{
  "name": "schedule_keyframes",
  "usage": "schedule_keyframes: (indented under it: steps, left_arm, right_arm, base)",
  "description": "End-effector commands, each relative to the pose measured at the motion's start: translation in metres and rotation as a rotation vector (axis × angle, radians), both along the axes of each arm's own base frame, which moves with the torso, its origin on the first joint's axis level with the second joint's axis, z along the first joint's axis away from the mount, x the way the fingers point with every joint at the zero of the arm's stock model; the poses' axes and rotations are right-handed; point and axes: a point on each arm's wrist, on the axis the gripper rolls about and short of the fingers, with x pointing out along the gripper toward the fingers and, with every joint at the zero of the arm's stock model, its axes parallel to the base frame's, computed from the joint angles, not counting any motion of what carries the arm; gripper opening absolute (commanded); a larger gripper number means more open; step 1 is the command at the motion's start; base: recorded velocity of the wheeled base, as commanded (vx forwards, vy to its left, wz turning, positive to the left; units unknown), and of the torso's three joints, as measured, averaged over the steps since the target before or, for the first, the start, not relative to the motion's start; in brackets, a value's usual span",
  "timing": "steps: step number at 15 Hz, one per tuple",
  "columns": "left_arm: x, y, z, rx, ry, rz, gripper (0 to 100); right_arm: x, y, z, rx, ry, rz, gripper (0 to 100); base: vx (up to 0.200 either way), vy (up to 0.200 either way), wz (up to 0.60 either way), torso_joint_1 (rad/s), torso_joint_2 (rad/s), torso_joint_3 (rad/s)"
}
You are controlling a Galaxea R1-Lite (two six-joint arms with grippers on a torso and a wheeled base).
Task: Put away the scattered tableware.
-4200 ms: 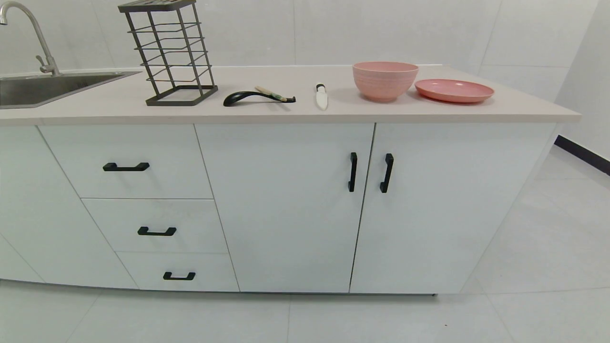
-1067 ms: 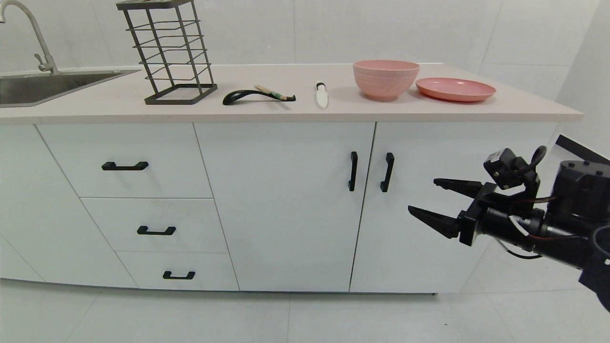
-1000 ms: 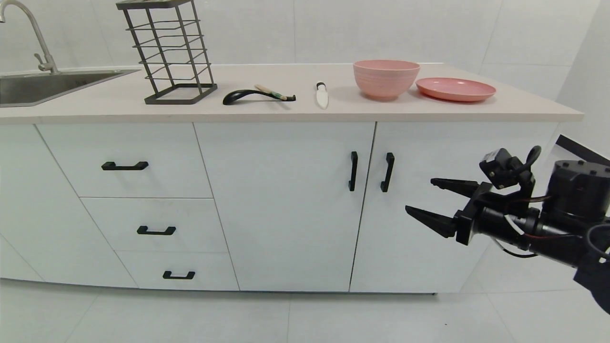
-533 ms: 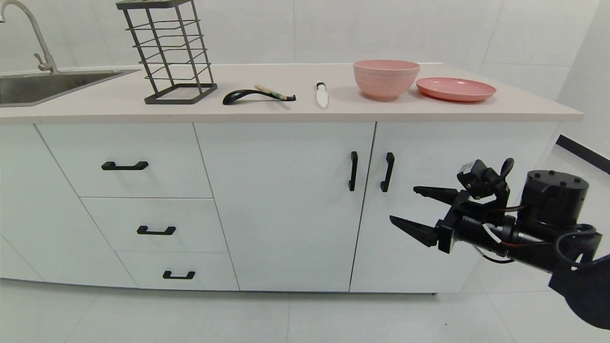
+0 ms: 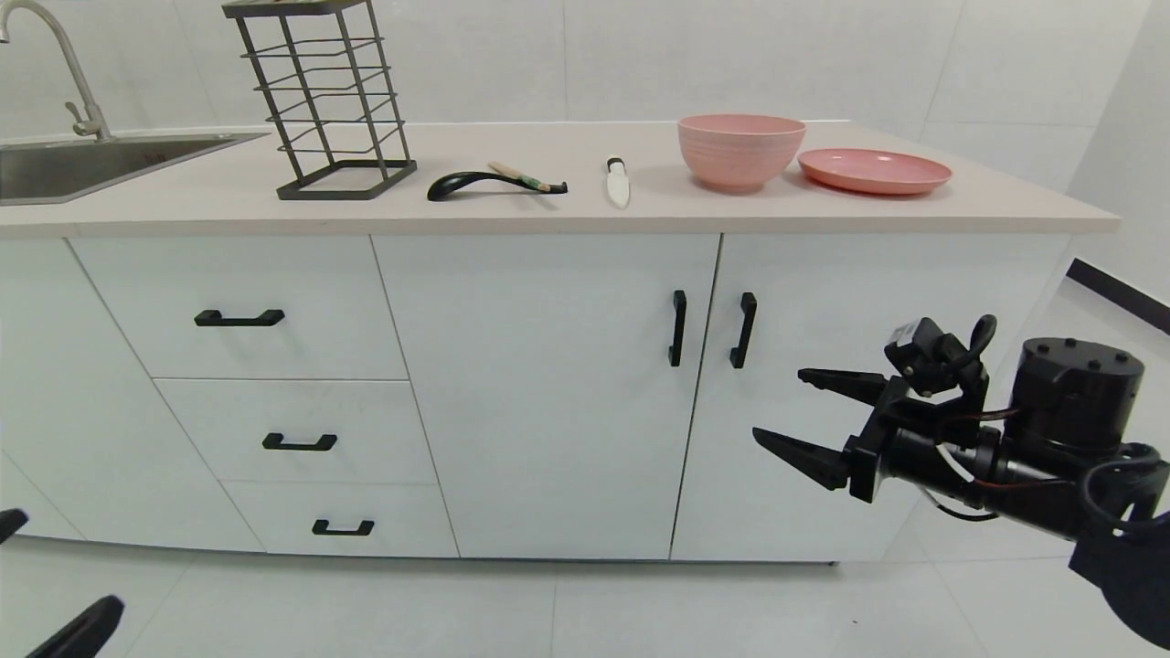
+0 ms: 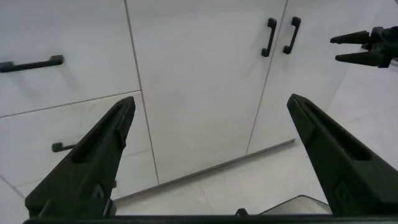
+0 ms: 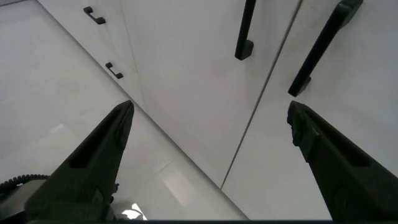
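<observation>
Both agape: L pincer [image 6: 211, 102], R pincer [image 5: 781, 404] nr handles [image 5: 743, 331].

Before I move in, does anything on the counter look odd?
Nothing spilled or damaged. The black ladle, a wooden-handled utensil resting across its handle, and the white knife lie loose on the countertop; the pink bowl and plate sit upright.

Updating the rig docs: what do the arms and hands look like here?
Both matte black: right hand, left hand, two long tapered fingers each. Black right arm: round capped joint, small camera block on the wrist, thin white and red wires.
</observation>
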Motion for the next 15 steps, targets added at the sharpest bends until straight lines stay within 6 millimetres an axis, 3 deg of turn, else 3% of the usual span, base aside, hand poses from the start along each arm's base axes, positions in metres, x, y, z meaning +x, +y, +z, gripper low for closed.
schedule_keyframes:
  steps: [1, 3, 8, 12, 13, 15]
  left_arm:
    - [0.043, -0.007, 0.020, 0.028, 0.060, -0.043, 100]
    - [0.063, -0.014, 0.036, 0.061, 0.016, -0.142, 100]
    - [0.098, -0.034, 0.021, 0.133, 0.126, -0.371, 100]
    - [0.135, -0.066, 0.014, 0.142, 0.113, -0.546, 100]
    - [0.148, -0.082, 0.015, 0.145, 0.099, -0.596, 100]
    - [0.155, -0.099, 0.012, 0.150, 0.120, -0.658, 100]
  right_arm:
    - [-0.006, -0.001, 0.004, 0.002, -0.010, 0.003, 100]
    - [-0.008, -0.002, 0.005, 0.005, -0.019, -0.001, 100]
    - [-0.005, -0.001, 0.006, 0.019, -0.029, 0.021, 100]
    - [0.006, -0.005, 0.018, 0.045, -0.104, 0.050, 100]
    - [0.010, -0.006, 0.014, 0.048, -0.102, 0.063, 100]
    - [0.019, -0.004, 0.004, 0.048, -0.088, 0.067, 100]
  base:
    - [0.000, 0.000, 0.00, 0.000, 0.00, 0.000]
    - [0.000, 0.000, 0.00, 0.000, 0.00, 0.000]
    - [0.000, 0.000, 0.00, 0.000, 0.00, 0.000]
    - [0.000, 0.000, 0.00, 0.000, 0.00, 0.000]
    - [0.000, 0.000, 0.00, 0.000, 0.00, 0.000]
    - [0.000, 0.000, 0.00, 0.000, 0.00, 0.000]
